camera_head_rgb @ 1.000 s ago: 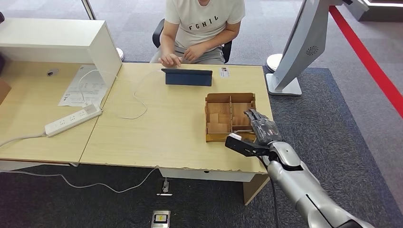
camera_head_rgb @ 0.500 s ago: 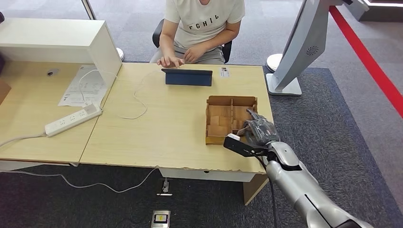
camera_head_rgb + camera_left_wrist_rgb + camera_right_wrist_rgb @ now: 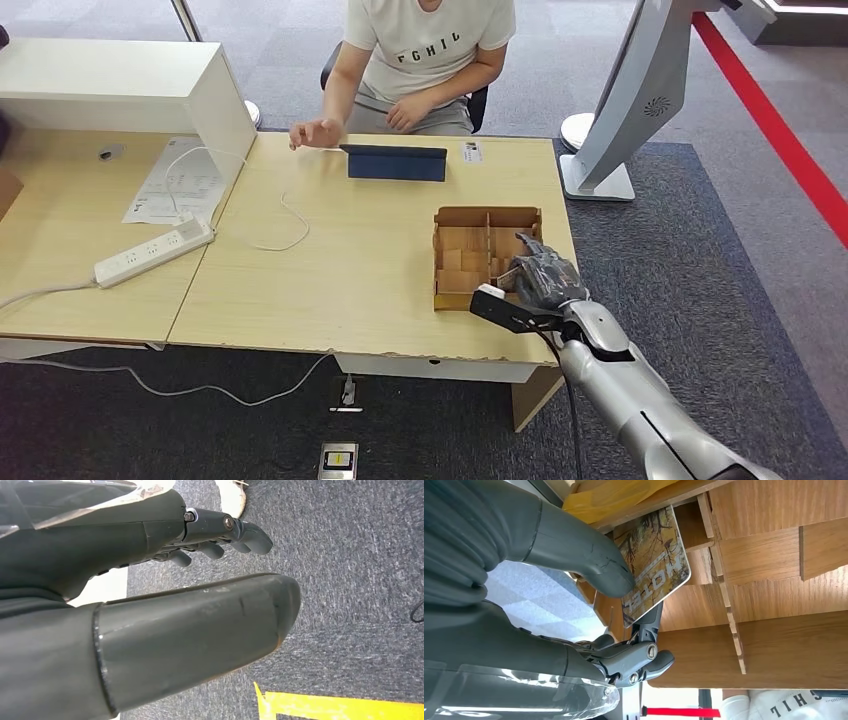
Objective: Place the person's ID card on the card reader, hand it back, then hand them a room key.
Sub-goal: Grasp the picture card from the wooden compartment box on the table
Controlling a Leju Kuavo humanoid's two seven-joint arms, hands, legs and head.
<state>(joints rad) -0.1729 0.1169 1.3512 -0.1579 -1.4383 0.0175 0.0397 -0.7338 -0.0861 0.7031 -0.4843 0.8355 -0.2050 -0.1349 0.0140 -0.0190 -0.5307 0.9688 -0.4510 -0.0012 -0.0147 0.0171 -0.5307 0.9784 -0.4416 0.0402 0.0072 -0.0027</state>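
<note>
My right hand (image 3: 540, 280) reaches into the near right compartment of the wooden divided box (image 3: 486, 212) on the table. In the right wrist view the thumb (image 3: 584, 560) and fingers pinch a room key card (image 3: 656, 565) printed with a forest picture and the word HOTEL, just above the box's dividers (image 3: 729, 615). The dark blue card reader (image 3: 397, 162) stands at the table's far edge, with a small ID card (image 3: 472, 152) lying to its right. The person (image 3: 425, 50) sits behind it. My left hand (image 3: 150, 605) hangs over the carpet holding nothing.
A white power strip (image 3: 153, 252) and its cables lie on the left table beside papers (image 3: 178, 185) and a white shelf unit (image 3: 130, 85). The person's hand (image 3: 315, 133) hovers left of the reader. A white kiosk stand (image 3: 630, 110) rises beyond the table's right end.
My right hand has moved a little in the box, which slid slightly toward me. The person's hand has moved from in front of the reader out to its left.
</note>
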